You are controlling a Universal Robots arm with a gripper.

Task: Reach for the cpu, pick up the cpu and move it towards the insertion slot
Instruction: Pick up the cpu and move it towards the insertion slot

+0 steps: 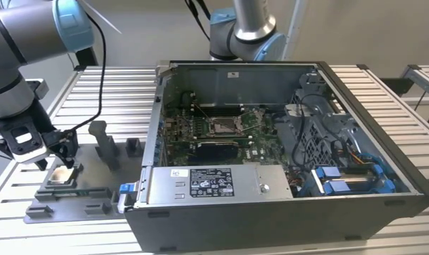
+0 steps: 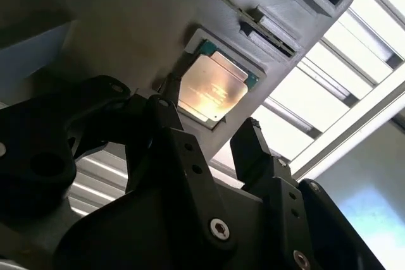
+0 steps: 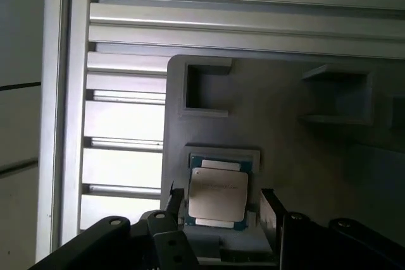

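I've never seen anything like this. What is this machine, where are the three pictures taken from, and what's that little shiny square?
It is a robot arm ending in a two-fingered gripper. One picture comes from a camera standing off the arm. The other two cameras ride near the arm's wrist and look past the fingers. On the slatted metal table sit a grey fixture and an open computer case. The shiny square is the cpu, lying in the fixture. The open gripper straddles it without holding it. The insertion slot is inside the case.
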